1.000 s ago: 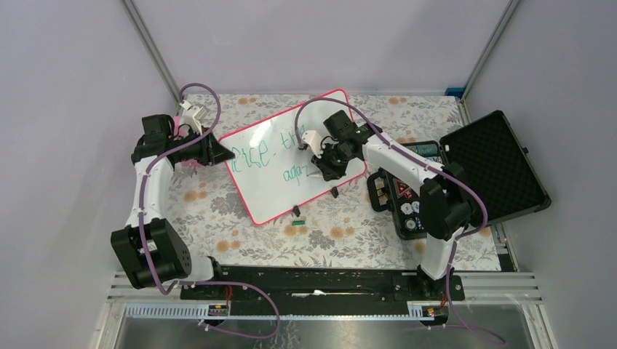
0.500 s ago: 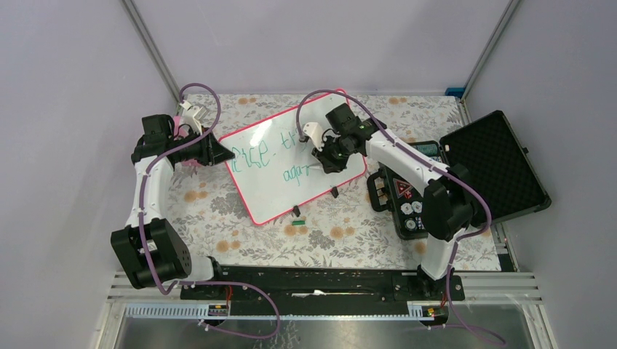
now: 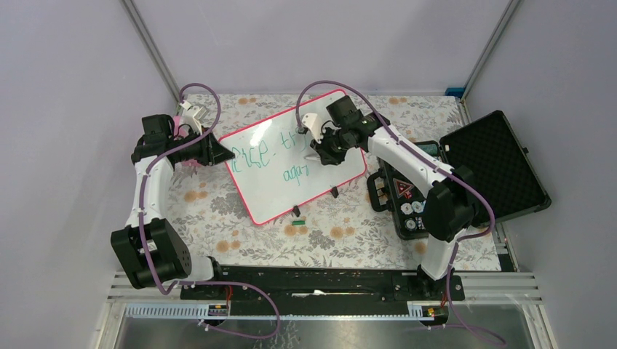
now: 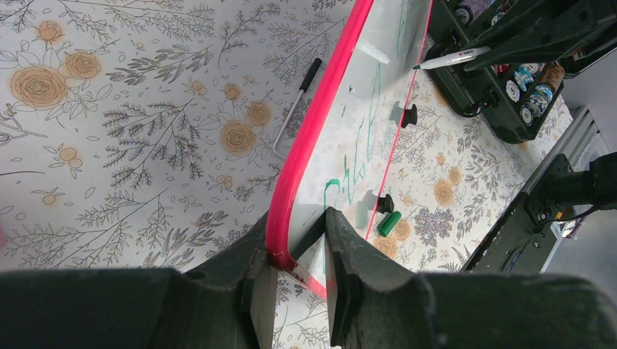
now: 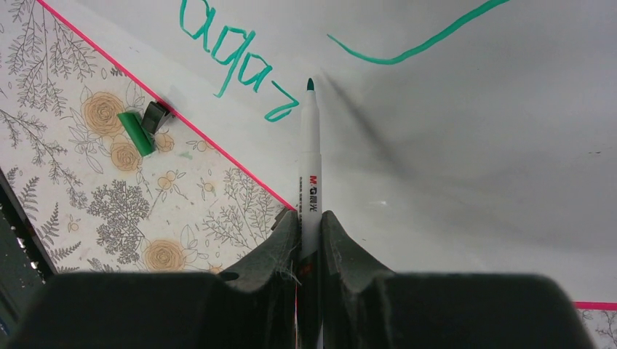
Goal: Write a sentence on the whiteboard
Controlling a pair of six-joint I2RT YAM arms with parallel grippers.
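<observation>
Right jaws, clenched on the marker (image 5: 311, 167), have swung away from the sentence's (image 5: 231, 58) last word while left jaws pinch the whiteboard's (image 3: 276, 196) rim: writing looks paused, unfinished.

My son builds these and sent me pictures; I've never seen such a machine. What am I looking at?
Two robot arms, left and right, are bolted at the near edge of a flower-patterned table. The wide picture comes from a fixed camera overhead; the other two from a camera on each wrist. On the table are the whiteboard with green writing, a green cap and an open black case. The left gripper clamps the whiteboard's pink rim. The right gripper holds a marker, tip pointed at the board.
</observation>
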